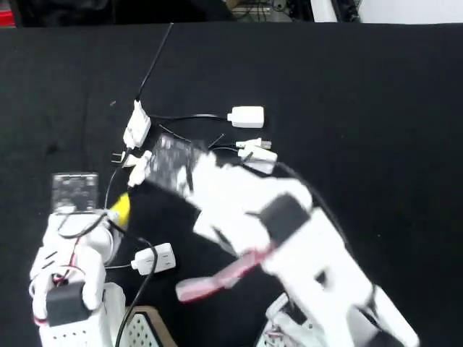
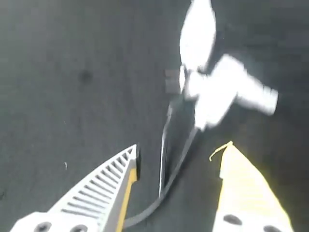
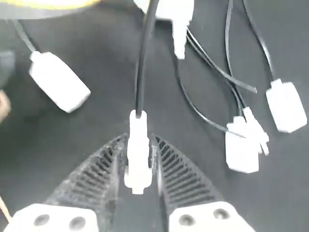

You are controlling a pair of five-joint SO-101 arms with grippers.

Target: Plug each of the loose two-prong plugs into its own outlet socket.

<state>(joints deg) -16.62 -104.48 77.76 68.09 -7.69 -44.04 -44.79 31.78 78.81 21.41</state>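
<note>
Right pincer (image 3: 138,143) is pinching a white plug (image 3: 137,157) lengthwise; a white block (image 3: 59,82) is lying beside the plug; left pincer (image 2: 180,146) is gaping.

The left gripper (image 1: 117,210) is at near left above the black table (image 1: 376,108), with a white outlet socket (image 1: 155,259) just to its right. The right gripper (image 1: 163,165) extends from near right to centre, meeting a white plug (image 1: 139,166). More white connectors (image 1: 246,116) on black cables (image 1: 155,58) lie farther back.

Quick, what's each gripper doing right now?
Left gripper: open.
Right gripper: closed, holding a white plug.
</note>
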